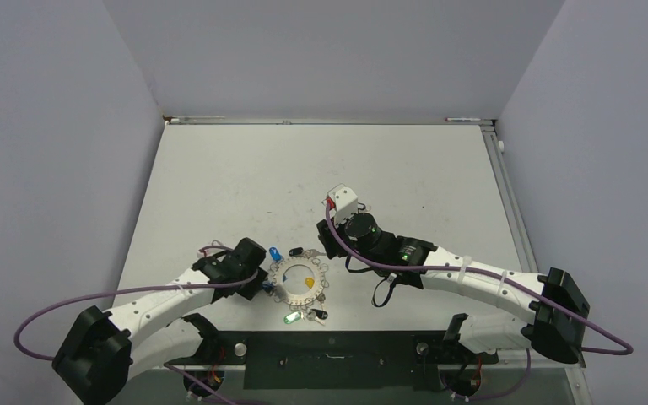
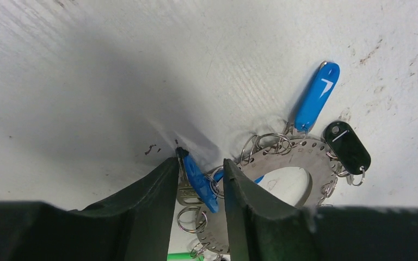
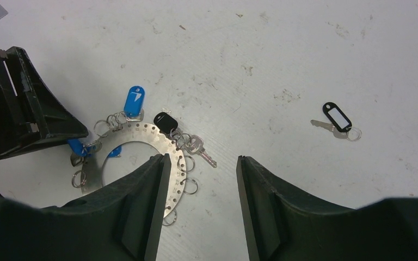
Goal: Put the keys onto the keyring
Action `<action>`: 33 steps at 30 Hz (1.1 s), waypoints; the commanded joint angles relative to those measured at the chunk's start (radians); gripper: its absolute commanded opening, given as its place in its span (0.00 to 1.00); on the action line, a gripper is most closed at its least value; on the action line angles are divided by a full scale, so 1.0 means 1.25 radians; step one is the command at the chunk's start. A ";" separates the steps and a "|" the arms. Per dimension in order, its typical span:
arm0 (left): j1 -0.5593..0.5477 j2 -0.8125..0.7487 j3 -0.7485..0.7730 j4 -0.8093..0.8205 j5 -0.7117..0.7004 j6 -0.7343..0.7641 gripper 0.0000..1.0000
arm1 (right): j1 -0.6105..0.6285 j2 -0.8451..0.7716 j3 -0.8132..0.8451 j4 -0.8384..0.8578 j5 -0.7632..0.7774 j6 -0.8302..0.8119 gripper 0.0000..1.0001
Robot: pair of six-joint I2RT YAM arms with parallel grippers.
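Down at the left gripper [image 2: 200, 163], the jaws stand narrowed either side of a blue key [image 2: 198, 182]. There looks to be a sliver of daylight by the right finger, and I cannot tell whether the key is actually pinched. That key runs on a slant, its top end up against the left finger [image 2: 160, 206] and its low end dropping toward the right one. Its metal blade barely peeks out beside the plastic.

Touching it on the right is the ring [image 2: 299, 155], lying flat on the table [image 2: 87, 65], with wire loops bunched along its rim. The near half of the ring is lost behind the fingers. A scrap of green key [image 2: 185, 255] is cut off at the bottom edge.

Further out, a second blue key [image 2: 317, 95] hangs off the far rim, its long axis pointing up and away to the right. A black key [image 2: 347, 147] slants off the right rim.

Over to the right gripper [image 3: 202, 159]: it is wide apart and gripping nothing. A silver key [image 3: 198, 147] lies on the table just ahead of the gap, angled down to the right. The ring sits ahead and to the left, partly covered by that gripper's left finger. Well off to the right is a lone key [image 3: 334, 119] with a black tag, apart from everything.

From above, a yellow key [image 1: 308, 281] shows inside the ring's hole, too small to read further.
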 commanded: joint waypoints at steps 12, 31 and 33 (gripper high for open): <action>0.006 -0.142 -0.031 0.110 -0.063 0.147 0.00 | -0.005 -0.004 -0.007 0.022 0.003 -0.006 0.48; 0.007 -0.256 0.162 0.281 -0.126 0.570 0.00 | -0.007 -0.112 -0.036 0.055 0.100 -0.006 0.46; 0.007 -0.243 0.197 0.308 -0.111 0.610 0.00 | -0.006 -0.133 -0.040 0.054 0.118 -0.008 0.46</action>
